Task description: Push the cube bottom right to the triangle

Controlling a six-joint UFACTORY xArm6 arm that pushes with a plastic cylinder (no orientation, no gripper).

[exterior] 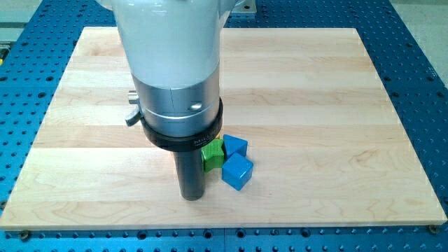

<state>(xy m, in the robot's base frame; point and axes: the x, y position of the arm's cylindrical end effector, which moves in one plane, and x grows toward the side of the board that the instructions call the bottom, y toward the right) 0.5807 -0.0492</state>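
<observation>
Where pale wooden board (315, 105) meets blue perforated table (427, 84), no pincer shows.

You see a pale wooden board (315, 105), smooth and matt with visible grain, lying on a blue metal table (420, 63) dotted with holes. The two smooth blue blocks (236, 171) (235, 145) and the ridged green block (212, 155) look like slightly glossy plastic. The arm's white housing (168, 35) shines, above a brushed metal collar (175, 98).
</observation>
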